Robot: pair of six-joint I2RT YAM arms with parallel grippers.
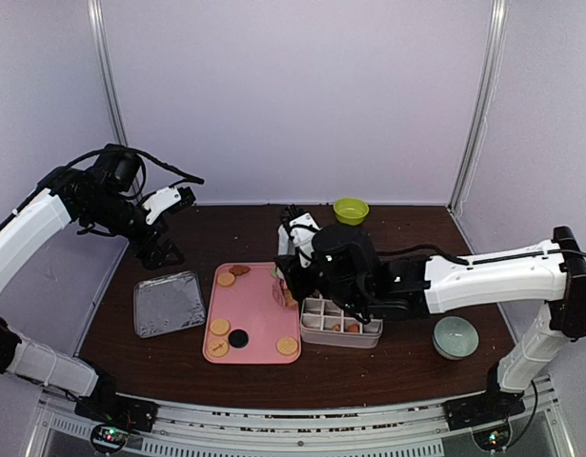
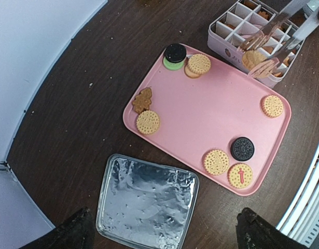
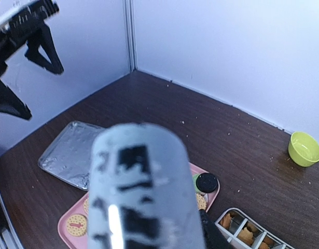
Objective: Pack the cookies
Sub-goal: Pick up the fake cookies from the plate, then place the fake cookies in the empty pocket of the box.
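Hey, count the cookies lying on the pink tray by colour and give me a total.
Golden round: 5
Black: 2
Brown: 1
Green, under a black one: 1
Tan, half hidden under a golden one: 1
Total on the pink tray: 10

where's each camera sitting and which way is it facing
top external: high behind the bases, looking down the table to the back wall; left arm and right arm both show.
left wrist: on the raised left arm, looking down at the pink tray, foil tray and tongs over the divided box; its dark fingertips at the bottom edge.
right wrist: over the pink tray, facing the far left corner; a blurred grey shape fills the middle, too blurred to name.
shared: both wrist views show the black cookie over a green one.
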